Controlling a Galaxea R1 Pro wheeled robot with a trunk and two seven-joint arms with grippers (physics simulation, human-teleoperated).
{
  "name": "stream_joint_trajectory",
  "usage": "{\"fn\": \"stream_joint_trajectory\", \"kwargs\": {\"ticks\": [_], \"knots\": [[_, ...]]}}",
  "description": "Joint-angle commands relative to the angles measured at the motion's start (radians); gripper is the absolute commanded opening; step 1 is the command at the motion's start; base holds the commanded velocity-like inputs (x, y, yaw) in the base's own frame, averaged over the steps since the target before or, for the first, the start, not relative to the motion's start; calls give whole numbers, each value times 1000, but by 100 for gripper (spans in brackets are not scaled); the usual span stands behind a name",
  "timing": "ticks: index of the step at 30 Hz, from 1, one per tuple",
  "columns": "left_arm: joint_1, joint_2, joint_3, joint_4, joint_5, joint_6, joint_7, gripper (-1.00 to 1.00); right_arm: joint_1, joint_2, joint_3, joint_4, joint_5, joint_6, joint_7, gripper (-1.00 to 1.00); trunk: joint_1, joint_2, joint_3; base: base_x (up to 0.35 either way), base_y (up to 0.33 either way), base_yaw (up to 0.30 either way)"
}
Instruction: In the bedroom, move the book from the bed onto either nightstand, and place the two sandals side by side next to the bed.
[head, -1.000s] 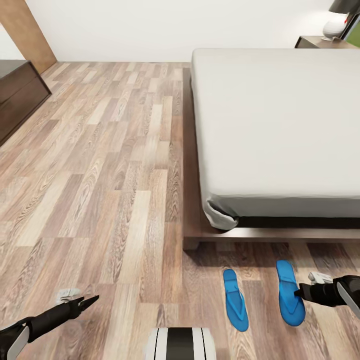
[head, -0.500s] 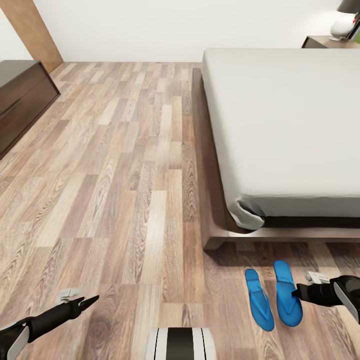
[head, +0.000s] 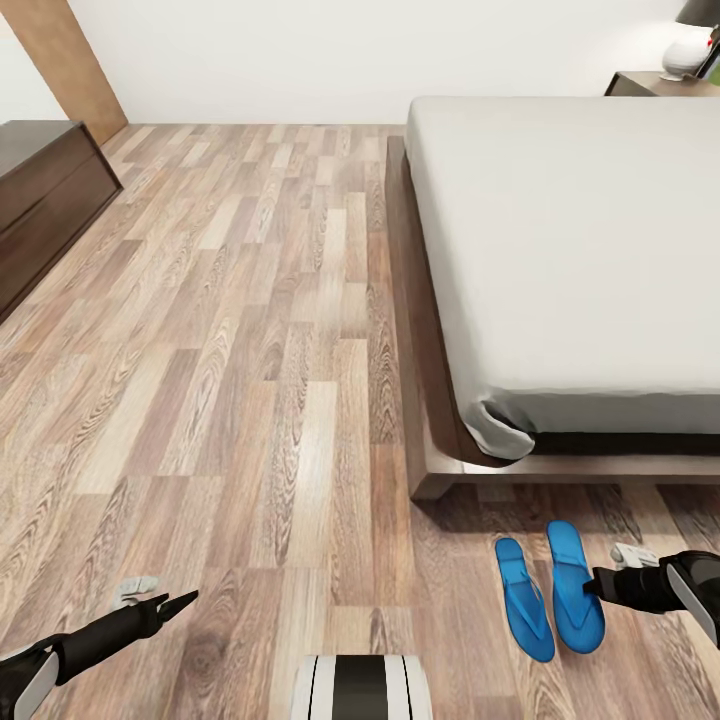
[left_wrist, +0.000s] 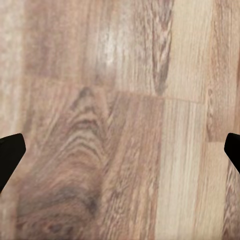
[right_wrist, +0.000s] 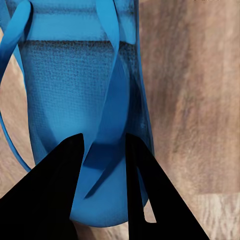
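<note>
Black fingers (right_wrist: 65, 195) apparently pinch a blue sandal's (right_wrist: 75, 100) strap (right_wrist: 107, 130).

1. The wood-plank floor (head: 250, 380) runs in mixed pale and brown boards from the white wall at the back toward the camera.
2. The bed (head: 425, 440) stands directly on it at the right, its dark brown frame carrying a plain pale grey mattress (head: 570, 250) whose near corner is rumpled.
3. Two blue sandals (head: 550, 600), one flat on the boards and the other held in the right gripper, are just beyond the foot of the bed, side by side and close together, their long axes roughly parallel.
4. A low dark brown cabinet (head: 45, 205) rests on the floor at the far left.
5. In the left wrist view, bare plank grain shows.
</note>
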Motion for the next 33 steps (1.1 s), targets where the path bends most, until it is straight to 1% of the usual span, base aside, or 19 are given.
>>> {"fn": "stream_joint_trajectory", "kwargs": {"ticks": [1,12,20,31,33], "knots": [[0,0,2,0,5,10,-5,100,0,0,0,-1,-9,7,-3,-100,0,0,-1,0,0,0],[0,-6,2,0,4,10,-5,100,0,0,0,-1,-7,7,-2,-100,0,0,-1,0,-7,0],[0,-6,2,0,4,10,-5,100,0,2,0,-1,-7,7,-3,-100,0,0,-1,0,-171,0],[0,-6,2,0,4,10,-5,100,0,2,1,-1,-7,7,-3,-100,0,0,-1,0,-14,0],[0,-6,2,0,4,11,-5,100,0,2,1,-1,-7,7,-3,-100,1,-1,-8,0,0,0]]}}
